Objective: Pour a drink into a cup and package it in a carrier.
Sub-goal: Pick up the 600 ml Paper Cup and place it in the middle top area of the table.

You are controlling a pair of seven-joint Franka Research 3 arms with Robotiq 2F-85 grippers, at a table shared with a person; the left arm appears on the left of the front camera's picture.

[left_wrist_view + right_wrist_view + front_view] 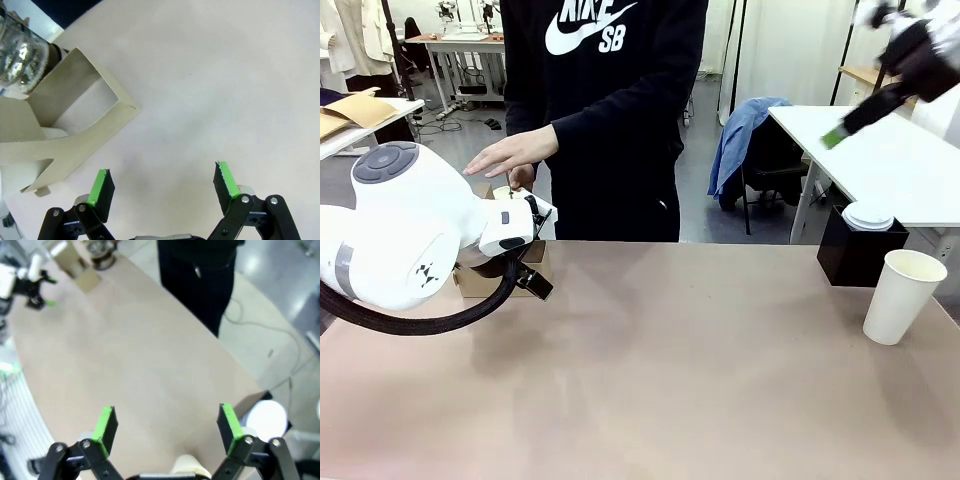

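At the tabletop's (650, 370) right edge in the front view the cup (903, 297) stands upright and lidless, with no drink showing at its rim. It is just beside a black box (855, 260) topped with white lids (868, 215). The right claw (840, 130) hangs high above and behind it, blurred. Far left, the left arm (410, 230) covers most of the carrier (468, 284), and a person's hand (510, 152) hovers over that corner.

From the left wrist, the left claw (162, 185) is spread wide over bare tabletop, gripping nothing. The carrier lies up and to its left, near one finger, its cut-out wall running diagonally. A glass jug (20, 55) sits beyond; I cannot tell what it holds.

From the right wrist, the right claw is likewise spread and empty. A pale rim, probably the cup's, shows straight below between the fingers. Carrier and jug are well apart from it, so the right arm looks better placed for the cup.
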